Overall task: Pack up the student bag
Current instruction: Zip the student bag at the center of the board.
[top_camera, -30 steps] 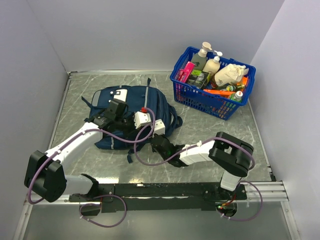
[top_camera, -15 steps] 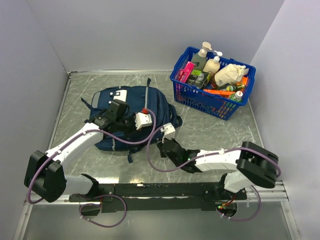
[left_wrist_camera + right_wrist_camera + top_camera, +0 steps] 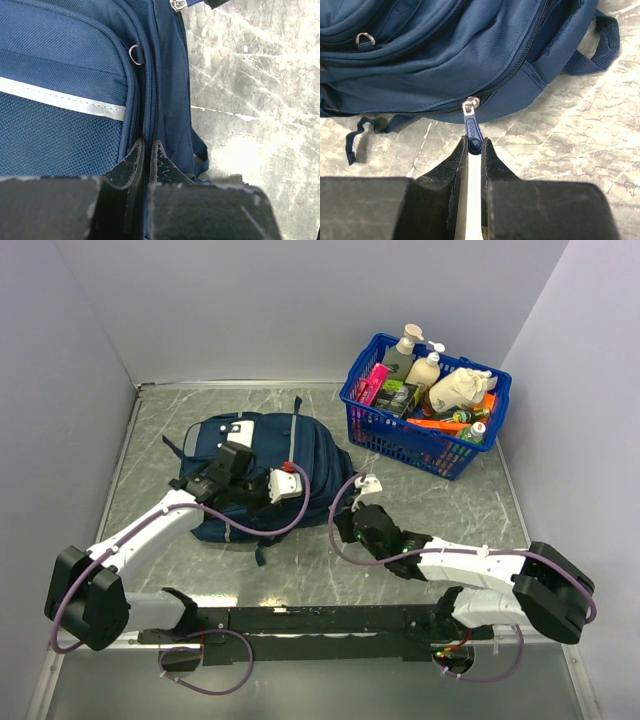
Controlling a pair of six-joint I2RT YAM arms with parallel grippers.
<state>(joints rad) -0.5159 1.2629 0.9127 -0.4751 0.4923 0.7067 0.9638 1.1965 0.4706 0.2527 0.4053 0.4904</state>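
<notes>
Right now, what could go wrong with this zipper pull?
The right gripper pinches only the tip of the zipper pull, so it may slip off under a tug. The left gripper is shut at a seam of the student bag; if that hold is weak, the bag might slide instead of unzipping.

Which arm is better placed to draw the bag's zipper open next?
Right: the right end effector pinches the blue zipper pull of the student bag; the left end effector is shut on bag fabric, steadying it.
</notes>
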